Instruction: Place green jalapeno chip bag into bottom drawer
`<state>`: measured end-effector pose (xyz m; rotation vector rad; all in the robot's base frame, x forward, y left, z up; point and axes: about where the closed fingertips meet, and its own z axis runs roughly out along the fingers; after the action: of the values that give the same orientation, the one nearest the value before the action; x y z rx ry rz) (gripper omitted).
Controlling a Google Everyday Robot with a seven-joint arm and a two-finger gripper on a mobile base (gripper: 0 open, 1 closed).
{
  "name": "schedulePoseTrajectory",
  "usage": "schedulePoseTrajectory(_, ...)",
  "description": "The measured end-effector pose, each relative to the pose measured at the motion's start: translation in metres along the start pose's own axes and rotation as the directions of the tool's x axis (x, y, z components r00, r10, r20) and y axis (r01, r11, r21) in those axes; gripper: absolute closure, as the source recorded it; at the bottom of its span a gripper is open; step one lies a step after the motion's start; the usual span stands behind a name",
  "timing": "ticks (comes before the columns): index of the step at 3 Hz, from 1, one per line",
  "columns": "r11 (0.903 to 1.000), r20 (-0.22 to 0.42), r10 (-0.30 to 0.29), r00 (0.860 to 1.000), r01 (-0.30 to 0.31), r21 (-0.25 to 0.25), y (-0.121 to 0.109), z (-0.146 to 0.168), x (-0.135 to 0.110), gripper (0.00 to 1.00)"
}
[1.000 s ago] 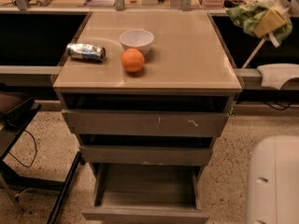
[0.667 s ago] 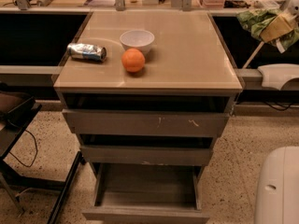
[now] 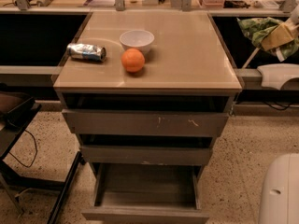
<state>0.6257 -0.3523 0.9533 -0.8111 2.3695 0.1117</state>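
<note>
A grey-brown cabinet seen from the front and above, its tan top surface [image 3: 187,55] carrying a white bowl [image 3: 137,40], an orange [image 3: 133,60] just in front of the bowl, and a crushed silver can [image 3: 86,52] lying to the left.

At the upper right edge, off the side of the cabinet, the pincer [image 3: 276,35] is clenched on the green jalapeno chip bag [image 3: 256,29], which hangs crumpled in the air level with the cabinet top. Over the last second the bag and pincer have drifted further right and a little lower, away from the surface. Nothing on the surface has moved.

Below, the top drawer [image 3: 145,122] and middle drawer [image 3: 145,154] are slightly ajar, and the bottom drawer [image 3: 145,188] is pulled well out and shows nothing inside.

The bag appears to be in transport: it is lifted and clear of the cabinet, but well apart from the drawer, so a long descent down and leftward likely lies ahead before release.
</note>
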Motion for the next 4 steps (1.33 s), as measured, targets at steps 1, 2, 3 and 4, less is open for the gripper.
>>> schedulePoseTrajectory(1, 0.9892, 0.067, 0.122, 0.990, -0.116, -0.089, 0.021, -0.042, 0.023, 1.00)
schedulePoseTrajectory(2, 0.9504, 0.131, 0.239, 0.962, -0.204, -0.234, 0.051, -0.085, 0.017, 1.00)
schedulePoseTrajectory(3, 0.9368, 0.181, 0.257, 0.949, -0.198, -0.288, 0.060, -0.087, -0.001, 1.00)
schedulePoseTrajectory(4, 0.9377, 0.191, 0.269, 0.944, -0.211, -0.276, 0.059, -0.081, 0.003, 1.00)
